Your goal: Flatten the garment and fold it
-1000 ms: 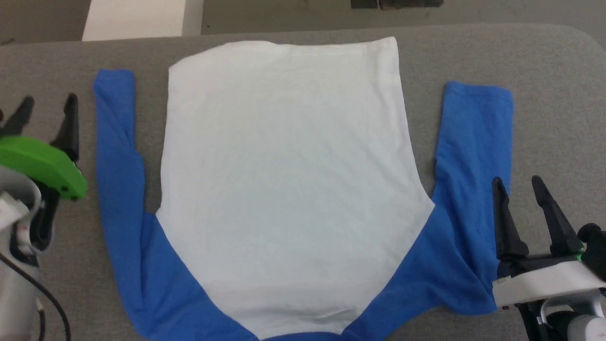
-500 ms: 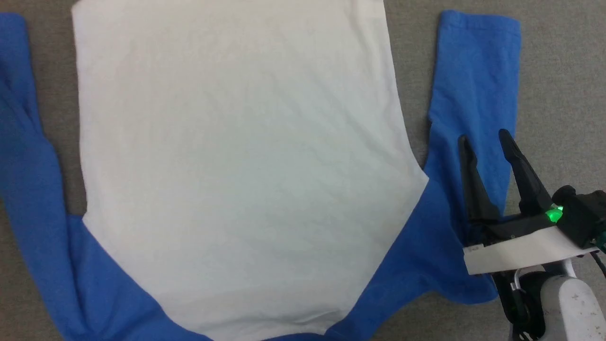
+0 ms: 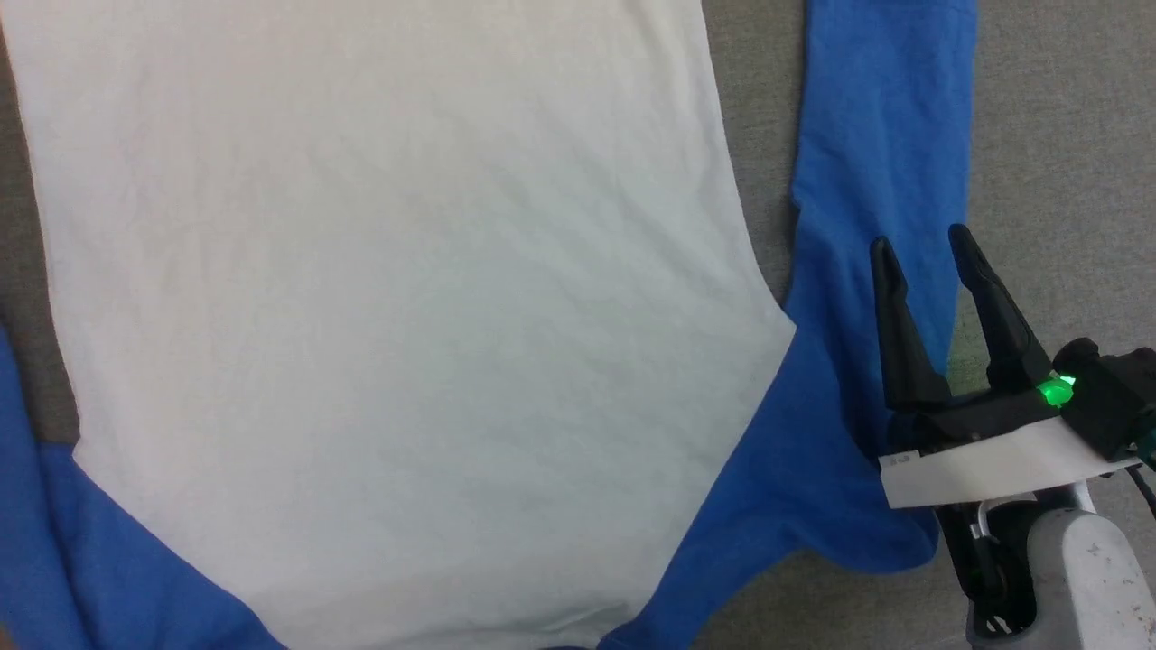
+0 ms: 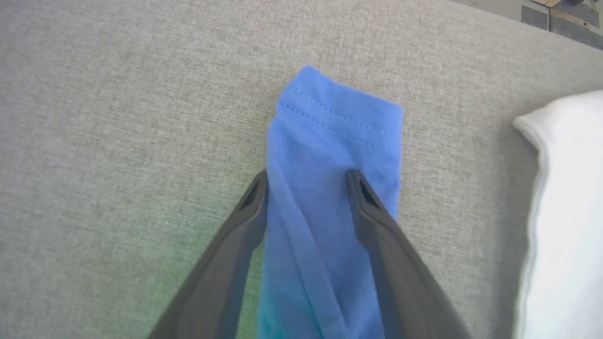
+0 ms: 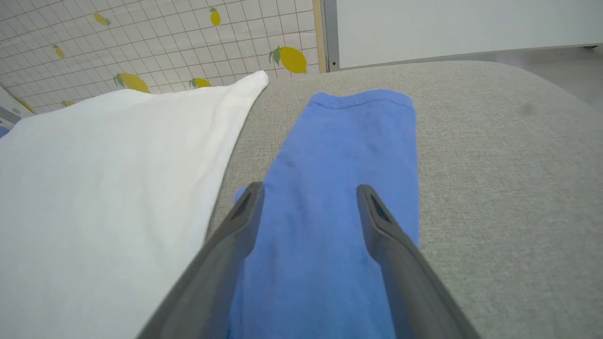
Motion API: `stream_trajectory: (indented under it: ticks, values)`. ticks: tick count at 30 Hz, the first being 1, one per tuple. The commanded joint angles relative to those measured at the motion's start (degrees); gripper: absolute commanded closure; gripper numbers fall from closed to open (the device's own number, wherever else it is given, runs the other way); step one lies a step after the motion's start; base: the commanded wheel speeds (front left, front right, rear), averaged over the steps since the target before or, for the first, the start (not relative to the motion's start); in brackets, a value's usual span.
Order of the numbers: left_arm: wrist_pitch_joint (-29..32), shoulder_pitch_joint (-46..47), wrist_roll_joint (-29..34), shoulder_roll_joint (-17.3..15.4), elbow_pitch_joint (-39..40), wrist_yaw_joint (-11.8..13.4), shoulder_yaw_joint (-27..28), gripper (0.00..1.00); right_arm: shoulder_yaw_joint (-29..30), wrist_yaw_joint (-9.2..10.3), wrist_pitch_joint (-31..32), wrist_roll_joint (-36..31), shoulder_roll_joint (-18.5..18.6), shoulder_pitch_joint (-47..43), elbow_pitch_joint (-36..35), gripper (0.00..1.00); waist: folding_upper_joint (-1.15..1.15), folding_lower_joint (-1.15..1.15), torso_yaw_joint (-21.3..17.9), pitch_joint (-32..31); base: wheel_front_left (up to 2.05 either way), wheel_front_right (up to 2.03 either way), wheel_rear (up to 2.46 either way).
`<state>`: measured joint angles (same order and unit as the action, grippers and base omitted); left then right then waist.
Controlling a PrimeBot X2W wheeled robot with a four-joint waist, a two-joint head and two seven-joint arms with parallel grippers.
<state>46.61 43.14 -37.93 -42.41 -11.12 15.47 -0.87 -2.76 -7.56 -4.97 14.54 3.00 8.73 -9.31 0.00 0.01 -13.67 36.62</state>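
Garment: white cotton shirt with royal-blue sleeves, flat on grey surface.
Left tool: spread, straddling left sleeve lengthwise, cuff ahead.
Right tool: spread, likewise over right sleeve.

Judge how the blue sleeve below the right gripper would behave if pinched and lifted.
Probably floppy: the sleeve lies thin and flat with soft creases, so it would likely drape from the right gripper. Likely light, yet joined to the white body, which may drag along.
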Motion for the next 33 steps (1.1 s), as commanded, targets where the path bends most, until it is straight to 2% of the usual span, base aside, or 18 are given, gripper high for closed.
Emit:
stream_trajectory:
  ticks: [1, 10, 14, 18, 20, 24, 29, 33]
  values:
    - [-0.79, -2.95, -0.59, 1.67, -0.53, -0.49, -0.89, 1.0, 0.17, 0.08, 0.01, -0.34, -0.12, 1.01, 0.14, 0.0, 0.0, -0.01, 0.66, -1.32, 0.0, 0.0, 0.0]
    - [-19.86, -9.14, 2.17, 2.89, -0.43, -3.88, 2.07, 1.0, 1.56, 0.08, 1.22, -1.72, -0.12, -2.06, 1.47, 0.0, 0.0, -0.01, 3.88, -12.48, 0.0, 0.0, 0.0]
    - [-24.09, -13.6, 2.13, 3.28, 0.72, -4.86, 3.08, 1.0, 3.03, 0.08, 2.42, -2.38, -0.12, -5.09, 1.19, 0.0, 0.0, -0.01, 6.28, -18.22, 0.0, 0.0, 0.0]
    - [-25.4, -17.7, 1.87, 3.08, 4.37, -5.56, 3.6, 1.0, 4.49, 0.08, 3.82, -2.62, -0.12, -8.53, -0.06, 0.0, 0.0, -0.01, 8.25, -22.56, 0.0, 0.0, 0.0]
    - [-25.62, -19.36, 2.27, 3.06, 6.91, -5.05, 3.64, 1.0, 5.12, 0.08, 4.37, -2.51, -0.12, -10.09, -0.82, 0.0, 0.0, -0.01, 9.1, -24.22, 0.0, 0.0, 0.0]
    - [-25.01, -21.23, 3.14, 4.22, 13.13, -4.92, 1.13, 1.0, 6.18, 0.08, 5.32, -2.24, -0.12, -12.48, -2.17, 0.0, 0.0, -0.01, 10.85, -26.76, 0.0, 0.0, 0.0]
    - [-22.98, -21.63, 3.65, 9.67, 22.47, -4.06, -5.77, 1.0, 5.95, 0.08, 6.42, -1.84, -0.13, -13.86, -3.36, 0.0, 0.0, -0.01, 12.13, -28.61, 0.0, 0.0, 0.0]
    - [-21.76, -20.88, 3.89, 14.3, 26.41, -5.31, -12.92, 1.0, 5.27, 0.08, 7.03, -1.79, -0.13, -13.83, -3.91, 0.0, 0.0, -0.01, 12.21, -29.16, 0.0, 0.0, 0.0]
